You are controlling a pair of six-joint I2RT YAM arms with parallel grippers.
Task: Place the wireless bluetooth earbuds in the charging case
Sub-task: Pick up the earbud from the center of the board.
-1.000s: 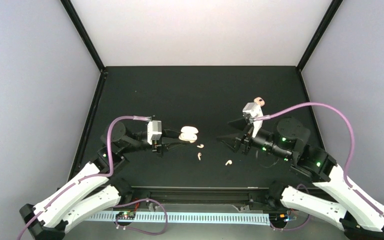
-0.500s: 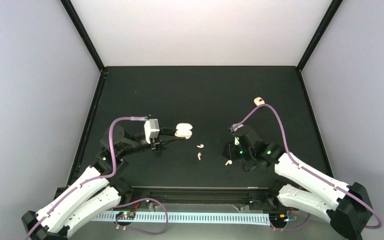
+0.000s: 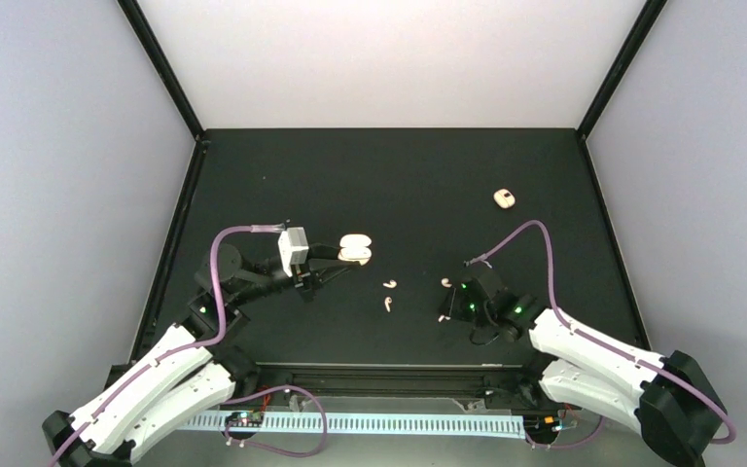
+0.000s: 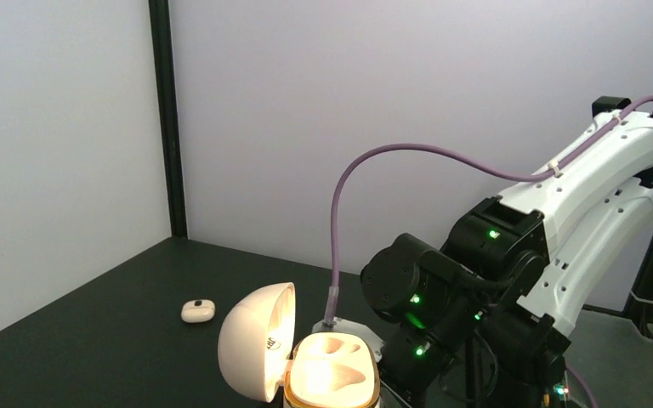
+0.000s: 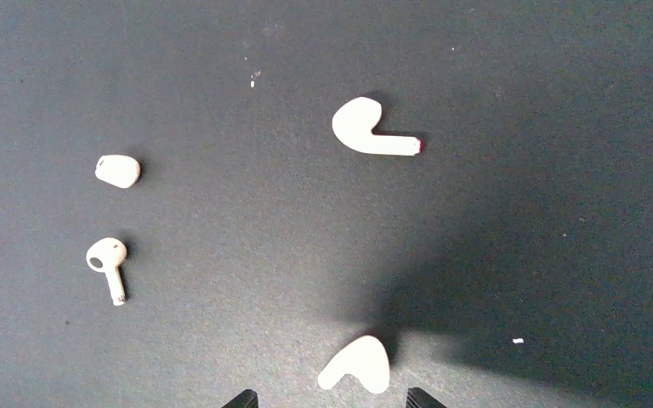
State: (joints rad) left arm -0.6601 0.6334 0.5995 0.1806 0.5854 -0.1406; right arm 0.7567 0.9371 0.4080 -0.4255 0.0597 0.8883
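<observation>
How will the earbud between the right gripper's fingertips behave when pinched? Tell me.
Tiny, smooth and rounded, the earbud may well squirt out of the right gripper. It looks rigid and light, so a nudge would likely skid it.

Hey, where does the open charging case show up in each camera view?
Top external: open charging case, left of centre, up-left of the loose earbuds.
Left wrist: bottom centre, lid swung open to the left.
Right wrist: not in it.
Shared landmark: right arm, right of the case in the top and left wrist views.
</observation>
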